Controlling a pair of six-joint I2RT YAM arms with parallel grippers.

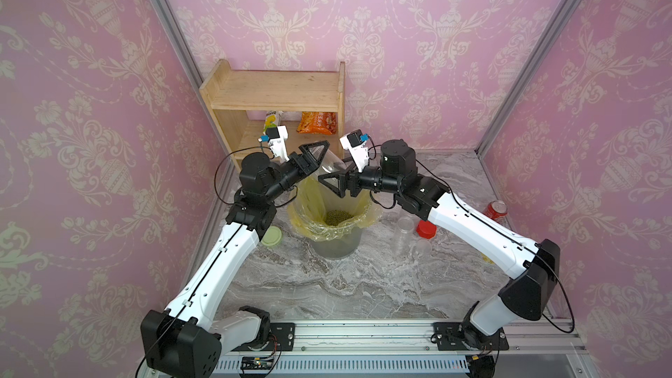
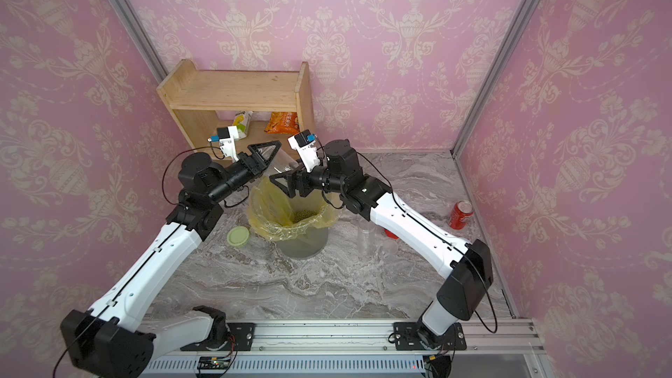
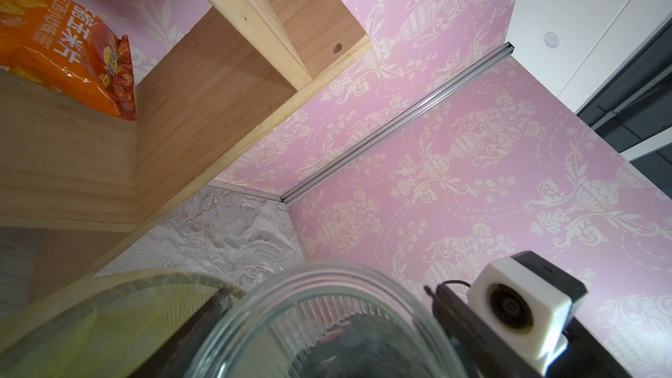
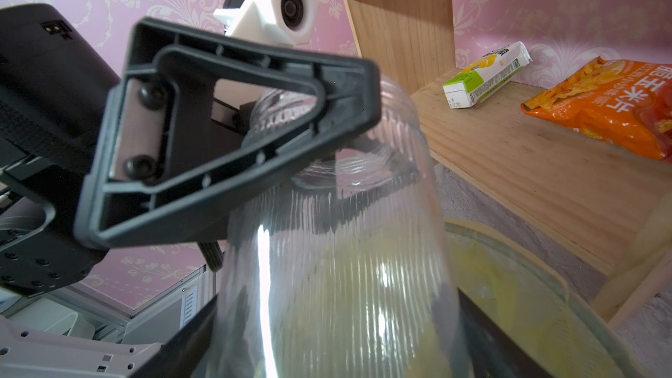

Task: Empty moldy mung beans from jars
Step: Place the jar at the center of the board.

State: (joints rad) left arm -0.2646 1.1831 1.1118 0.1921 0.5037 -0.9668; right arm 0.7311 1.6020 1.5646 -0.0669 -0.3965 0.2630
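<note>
Jar [image 4: 345, 267], clear, tilted over bagged bin [image 1: 334, 247] mid-frame, shelf [image 1: 276, 96] behind; arms [image 1: 236, 249] converge; left claw [image 1: 318, 161] clamps it, right claw [image 1: 329, 173] straddles, grip unclear.

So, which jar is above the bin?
The wide ribbed jar, lidless and tilted; the narrow jar and a red lid rest on the table.

An orange chip bag [image 1: 317, 123] and a small juice box [image 1: 272, 120] sit inside the wooden shelf [image 1: 276, 94]. A red can [image 1: 495, 210] stands well apart from it.
</note>
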